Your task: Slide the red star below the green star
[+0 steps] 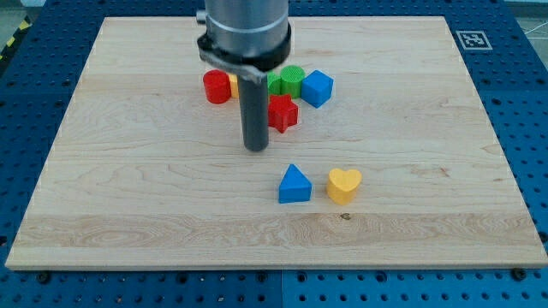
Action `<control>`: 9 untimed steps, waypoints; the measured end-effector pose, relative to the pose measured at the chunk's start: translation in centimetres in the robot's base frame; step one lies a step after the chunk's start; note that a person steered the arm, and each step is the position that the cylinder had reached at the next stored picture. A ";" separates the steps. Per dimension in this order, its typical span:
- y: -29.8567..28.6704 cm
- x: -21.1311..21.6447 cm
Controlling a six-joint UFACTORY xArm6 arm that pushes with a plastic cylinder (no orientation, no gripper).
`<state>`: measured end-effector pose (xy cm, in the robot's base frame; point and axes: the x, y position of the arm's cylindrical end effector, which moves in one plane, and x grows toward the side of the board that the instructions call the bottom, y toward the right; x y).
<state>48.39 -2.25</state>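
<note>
The red star (282, 113) lies just above the board's middle. My tip (255, 148) rests on the board close to the star's lower left, a small gap apart. A green block (293, 79) with a round ribbed top sits just above the red star. More green (276, 84) shows to its left, partly hidden by my rod; I cannot tell whether this is the green star. The red star is almost touching the green from below.
A red cylinder (217, 86) sits left of the rod with a yellow block (233, 83) mostly hidden behind it. A blue block (317, 87) lies right of the green one. A blue triangle (294, 185) and a yellow heart (344, 185) lie lower down.
</note>
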 end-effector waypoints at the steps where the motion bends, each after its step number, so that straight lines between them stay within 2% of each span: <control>1: 5.2 -1.2; 2: 5.9 -1.8; 3: 7.3 -4.4; 5: 6.3 -5.5; 9: 3.5 -5.6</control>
